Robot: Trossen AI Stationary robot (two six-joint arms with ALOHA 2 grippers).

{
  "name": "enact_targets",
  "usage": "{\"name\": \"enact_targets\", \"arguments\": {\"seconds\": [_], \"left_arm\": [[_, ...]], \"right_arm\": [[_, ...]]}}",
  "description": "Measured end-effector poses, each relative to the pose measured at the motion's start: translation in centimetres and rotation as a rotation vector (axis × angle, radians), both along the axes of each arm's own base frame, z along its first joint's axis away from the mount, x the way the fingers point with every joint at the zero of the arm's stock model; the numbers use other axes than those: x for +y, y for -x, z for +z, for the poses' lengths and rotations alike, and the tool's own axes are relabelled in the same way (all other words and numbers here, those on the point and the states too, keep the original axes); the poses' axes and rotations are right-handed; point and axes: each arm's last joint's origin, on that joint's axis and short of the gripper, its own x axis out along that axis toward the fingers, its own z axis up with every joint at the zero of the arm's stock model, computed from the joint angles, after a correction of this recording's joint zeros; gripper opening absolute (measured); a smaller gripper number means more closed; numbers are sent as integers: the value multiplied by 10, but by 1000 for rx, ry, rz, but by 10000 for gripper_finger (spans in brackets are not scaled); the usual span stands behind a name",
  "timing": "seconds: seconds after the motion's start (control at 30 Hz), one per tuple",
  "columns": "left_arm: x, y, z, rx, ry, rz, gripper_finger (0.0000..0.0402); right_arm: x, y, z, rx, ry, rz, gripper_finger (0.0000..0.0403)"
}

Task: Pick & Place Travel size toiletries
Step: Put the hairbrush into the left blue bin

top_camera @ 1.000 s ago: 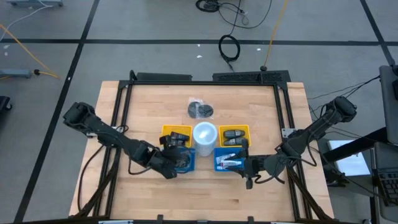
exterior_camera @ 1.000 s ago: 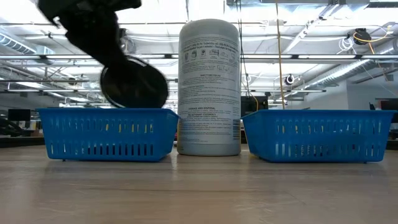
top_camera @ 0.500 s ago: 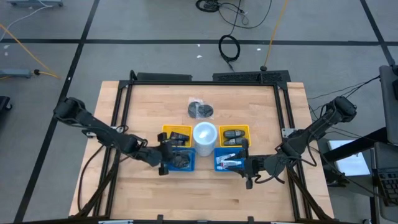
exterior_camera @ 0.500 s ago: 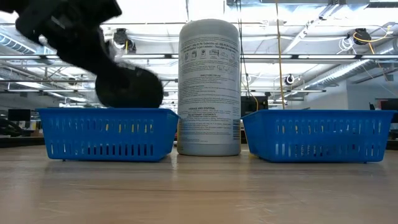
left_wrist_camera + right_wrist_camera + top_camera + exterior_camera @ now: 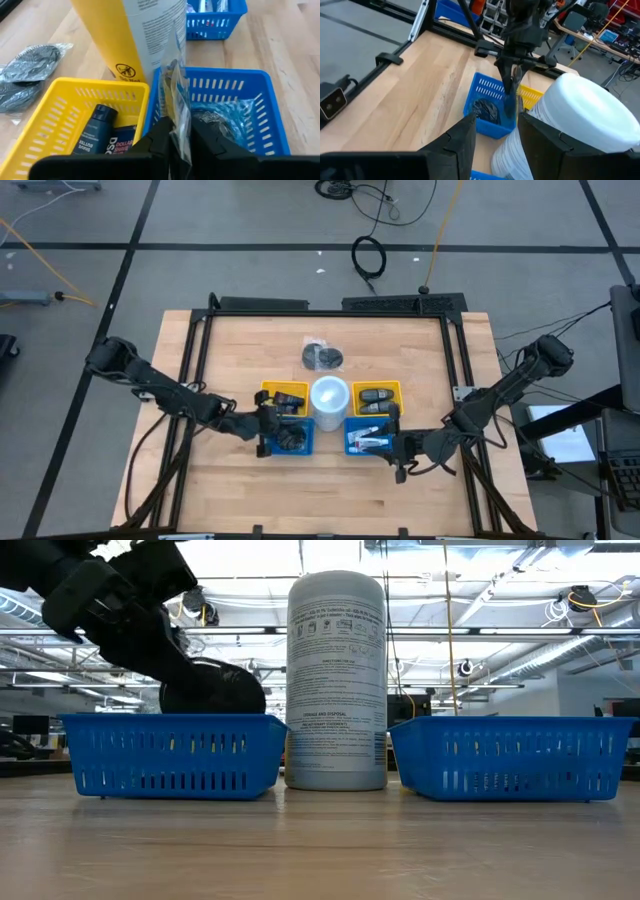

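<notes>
The travel size toiletries [image 5: 368,442], small white tubes with red and blue marks, lie in the right blue basket [image 5: 350,446]. My right gripper [image 5: 396,448] stands open at that basket's right side with nothing between its fingers [image 5: 462,140]. My left gripper [image 5: 270,430] is over the left blue basket [image 5: 300,446], shut on a clear bag with a flat, round dark pad in it. The bag's dark bulk [image 5: 212,692] sits at the basket's rim in the low view. My left gripper pinches the bag's clear, flat upper edge [image 5: 179,107] between its two fingers. The fingers slant down from the table's left side. The film stands up between them, and the bag's filled lower part lies inside the left blue basket [image 5: 485,110].
A tall white canister [image 5: 329,395] stands between the two blue baskets. Behind them are two yellow baskets [image 5: 283,393] [image 5: 376,395] with dark bottles and other dark toiletries. A dark bag [image 5: 322,356] lies farther back on the wooden table [image 5: 240,350].
My left gripper has sunk toward the left blue basket and tipped to a flatter slant. The bag has come down with it, from hanging above the basket's rim to resting in the basket. My right gripper has kept still.
</notes>
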Motion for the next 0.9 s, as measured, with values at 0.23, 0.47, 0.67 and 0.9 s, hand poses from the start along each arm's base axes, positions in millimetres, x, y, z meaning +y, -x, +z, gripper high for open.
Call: {"name": "enact_targets", "arguments": {"seconds": [0.23, 0.47, 0.67, 0.9], "left_arm": [[0, 0, 0, -5, 23, 25, 62], [-1, -2, 3, -43, 58, 36, 63], [-1, -1, 12, -74, 88, 20, 82], [6, 2, 21, -105, 88, 52, 167]], "right_arm": [[-5, -2, -4, 3, 5, -22, 139], [-14, -7, -4, 4, 5, -63, 139], [-19, -10, -4, 9, 8, -81, 139], [-19, -10, -4, 10, 5, -82, 139]]}}
